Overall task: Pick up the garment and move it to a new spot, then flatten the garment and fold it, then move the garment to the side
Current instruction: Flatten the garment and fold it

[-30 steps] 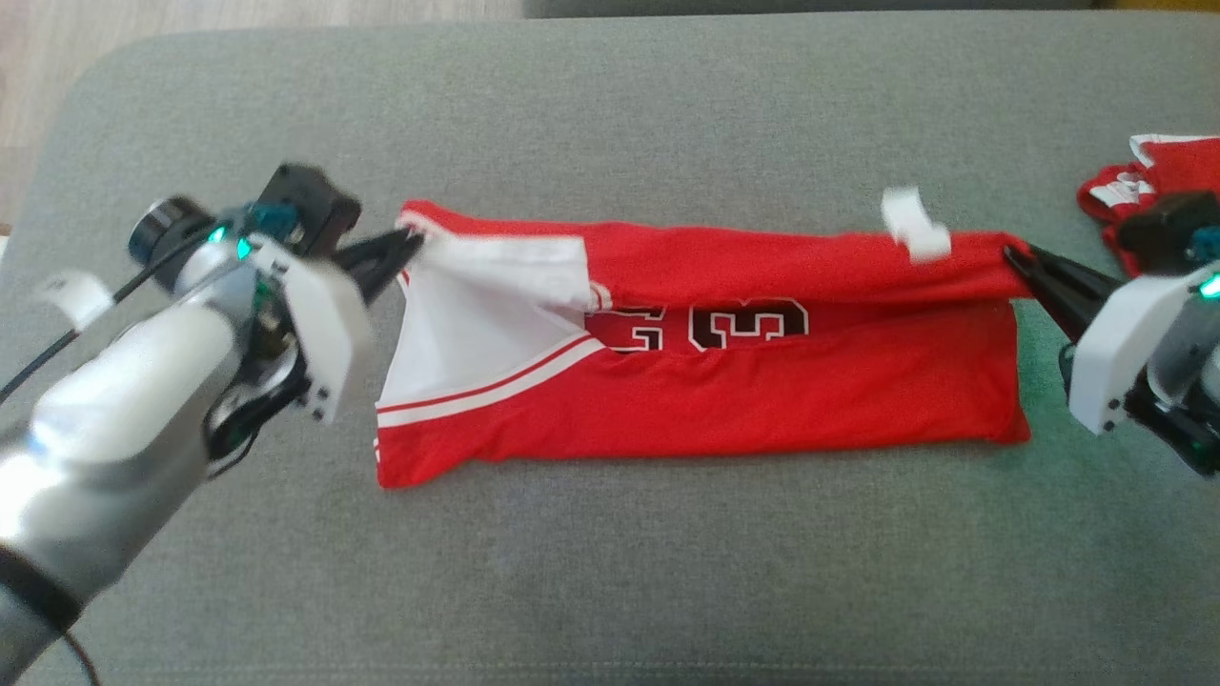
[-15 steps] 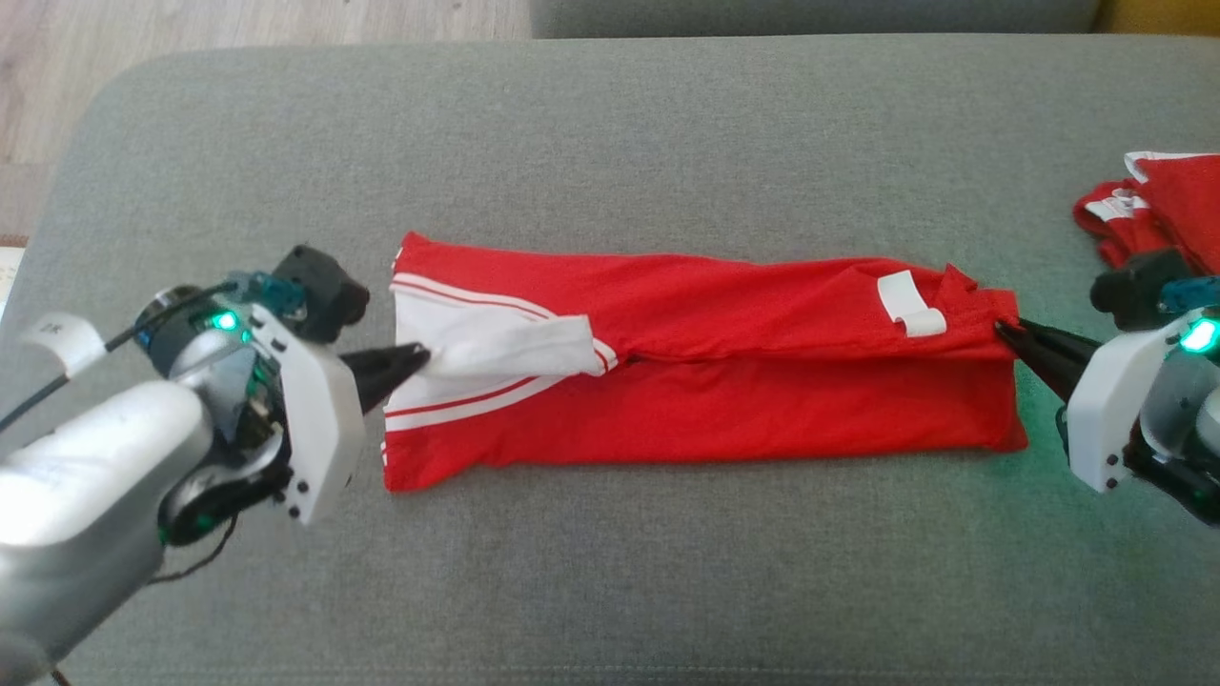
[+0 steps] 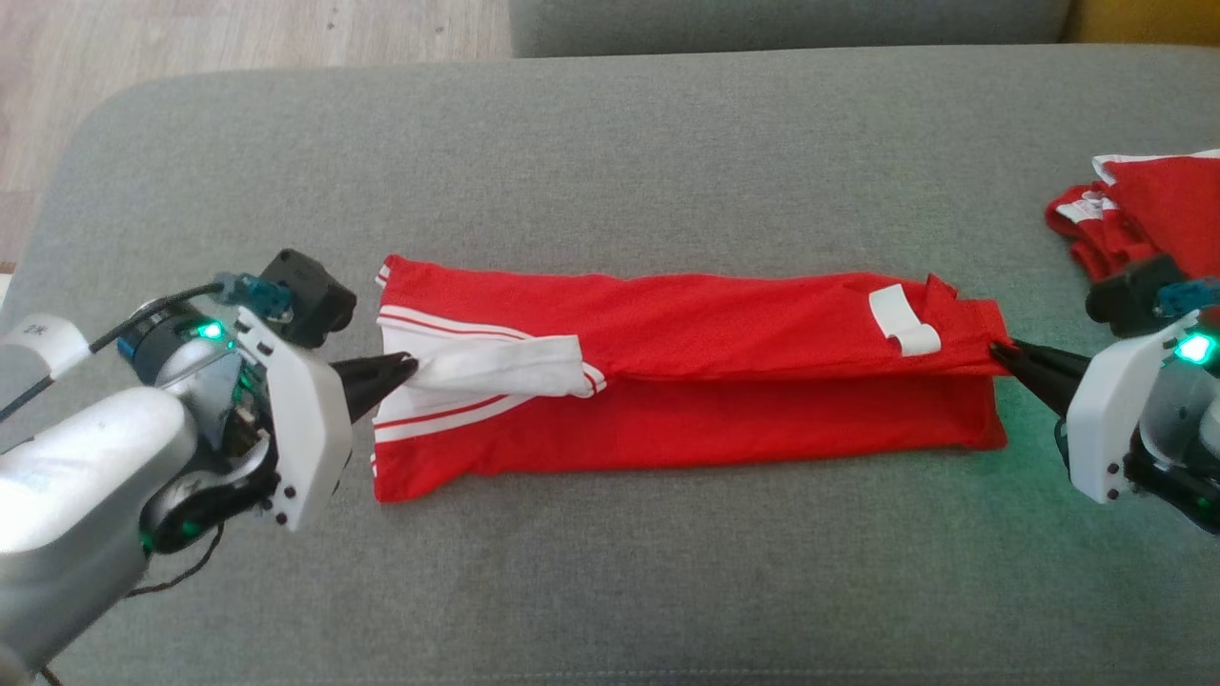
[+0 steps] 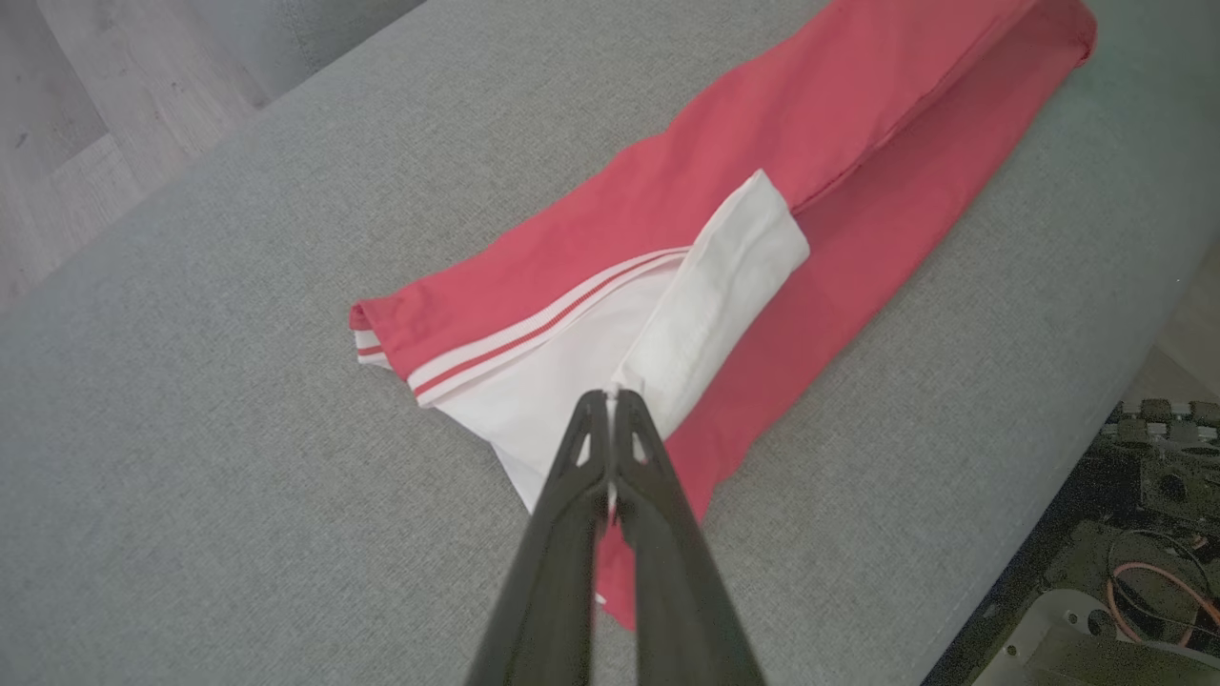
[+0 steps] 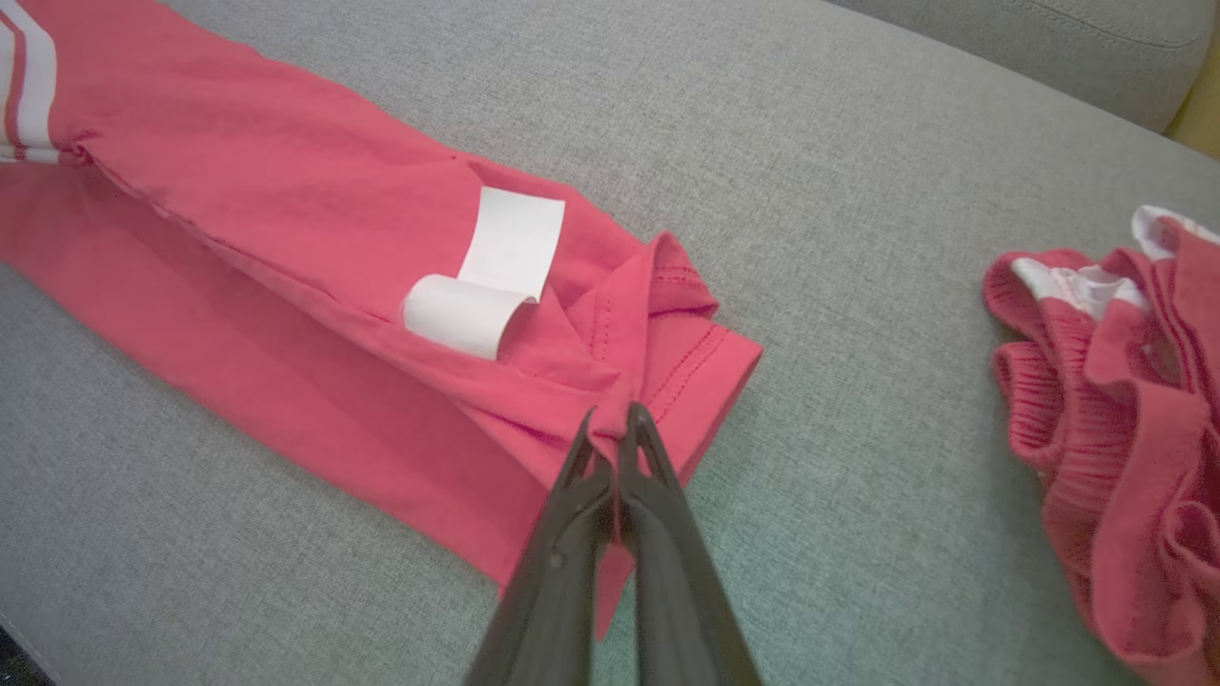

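Observation:
The garment point(image 3: 724, 400) is a red jersey with white trim, lying folded lengthwise across the grey cushion, its top layer laid over the lower one. My left gripper point(image 3: 412, 363) is shut on its white left end, pinching the cloth point(image 4: 667, 353) at the fingertips point(image 4: 611, 394). My right gripper point(image 3: 996, 349) is shut on the red corner at the right end, where the fabric point(image 5: 629, 333) bunches between the fingertips point(image 5: 616, 412). A white tag point(image 3: 901, 319) curls up near that end.
A second red and white garment point(image 3: 1134, 214) lies crumpled at the cushion's far right, close behind my right wrist, also seen in the right wrist view point(image 5: 1125, 419). The grey cushion point(image 3: 610, 572) has free room in front and behind. Wooden floor point(image 3: 238, 33) shows beyond the left edge.
Both grippers carried the garment's upper edge toward me and down, laying it over the lower half and hiding the number. The head camera also shifted slightly.

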Robot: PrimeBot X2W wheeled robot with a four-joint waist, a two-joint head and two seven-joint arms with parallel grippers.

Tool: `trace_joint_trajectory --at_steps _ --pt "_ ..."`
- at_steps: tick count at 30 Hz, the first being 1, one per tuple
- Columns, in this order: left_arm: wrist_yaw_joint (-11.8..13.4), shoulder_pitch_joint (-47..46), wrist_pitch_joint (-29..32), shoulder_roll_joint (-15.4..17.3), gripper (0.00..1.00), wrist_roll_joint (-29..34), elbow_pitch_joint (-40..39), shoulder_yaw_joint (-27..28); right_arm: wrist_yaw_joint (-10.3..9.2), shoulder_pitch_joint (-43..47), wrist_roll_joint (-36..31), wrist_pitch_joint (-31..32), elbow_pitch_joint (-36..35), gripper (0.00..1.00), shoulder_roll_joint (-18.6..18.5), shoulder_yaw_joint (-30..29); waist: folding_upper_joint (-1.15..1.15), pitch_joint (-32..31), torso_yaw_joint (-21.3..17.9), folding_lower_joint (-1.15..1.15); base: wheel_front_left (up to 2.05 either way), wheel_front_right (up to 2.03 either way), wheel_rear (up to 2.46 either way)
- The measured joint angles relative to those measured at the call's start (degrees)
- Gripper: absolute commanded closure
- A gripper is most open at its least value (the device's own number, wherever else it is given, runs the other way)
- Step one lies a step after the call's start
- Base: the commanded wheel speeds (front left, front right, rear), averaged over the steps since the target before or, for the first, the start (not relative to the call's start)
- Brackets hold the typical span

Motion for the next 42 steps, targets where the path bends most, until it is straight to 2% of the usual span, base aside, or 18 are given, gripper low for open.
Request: trace_joint_trajectory --at_steps 10,11,12,13,16,19,23,27,28,29,32,35,38,42 --pt "0.31 2.50 0.94 -0.43 1.00 -0.94 -0.44 -1.34 0.00 0.10 0.37 1.64 -0.52 1.00 -0.65 0.78 0.00 0.29 -0.40 0.00 0.00 0.00 0.00" --pt "0.19 2.64 0.96 -0.62 0.78 -0.94 -0.34 -1.42 0.00 0.10 0.40 2.05 -0.43 0.69 -0.64 0.80 0.00 0.39 -0.45 0.00 0.00 0.00 0.00" --pt "-0.11 2.74 0.96 -0.86 0.24 -0.94 -0.12 -1.45 0.00 0.13 0.44 2.54 -0.31 0.00 -0.60 0.85 0.00 0.42 -0.50 0.00 0.00 0.00 0.00" --pt "-0.10 2.82 0.94 -1.09 0.00 -0.94 0.04 -1.46 0.00 0.21 0.74 3.05 -0.27 0.00 -0.59 0.86 0.00 0.42 -0.55 0.00 0.00 0.00 0.00" --pt "0.25 3.44 -0.23 -1.64 0.00 -0.94 1.03 -1.41 0.00 1.18 2.04 3.50 -0.31 0.00 -0.62 0.82 0.00 -0.13 -0.86 0.00 0.00 0.00 0.00" --pt "2.16 3.48 -3.58 -2.23 0.00 -0.90 2.30 -0.21 0.00 1.16 3.37 2.10 -0.38 0.00 -0.75 -0.53 0.00 -0.97 -1.18 0.00 0.00 0.00 0.00" --pt "7.54 3.82 -11.11 -3.66 0.00 -0.66 4.30 4.14 0.00 1.10 6.28 -2.72 -0.68 0.00 -0.73 -5.03 0.00 -2.16 -1.73 0.00 0.00 0.00 0.00" --pt "13.63 5.66 -20.48 -6.61 0.00 -0.96 5.73 9.39 0.00 1.05 7.21 -10.28 -0.18 0.00 0.58 -10.71 0.00 -3.19 -2.32 0.00 0.00 0.00 0.00" --pt "14.84 6.32 -22.86 -7.44 0.00 -1.53 5.81 10.73 0.00 1.07 7.28 -12.16 -0.12 0.00 1.27 -11.93 0.00 -3.41 -2.47 0.00 0.00 0.00 0.00" --pt "14.84 6.32 -22.86 -7.44 0.00 -1.53 5.81 10.73 0.00 1.07 7.28 -12.16 -0.12 0.00 1.27 -11.93 0.00 -3.41 -2.47 0.00 0.00 0.00 0.00" --pt "18.45 8.71 -27.67 -9.89 0.00 -2.92 6.11 14.99 0.00 1.47 7.28 -17.83 0.99 0.00 4.64 -16.25 0.00 -4.10 -2.77 0.00 0.00 0.00 0.00" --pt "21.04 12.10 -28.88 -12.48 0.00 -3.36 5.78 20.25 0.00 3.53 5.94 -20.30 2.31 0.00 8.57 -21.09 0.00 -4.77 -3.01 0.00 0.00 0.00 0.00" --pt "22.90 16.70 -28.89 -15.85 0.00 2.55 3.00 28.13 0.00 7.19 1.79 -20.78 3.86 0.00 13.00 -27.08 0.00 -5.23 -3.06 0.00 0.00 0.00 0.00" --pt "23.09 24.61 -28.91 -21.19 0.00 11.63 0.22 36.29 0.00 13.27 -8.68 -20.79 3.87 0.00 20.84 -39.55 0.00 -5.77 -2.89 0.00 0.00 0.00 0.00"
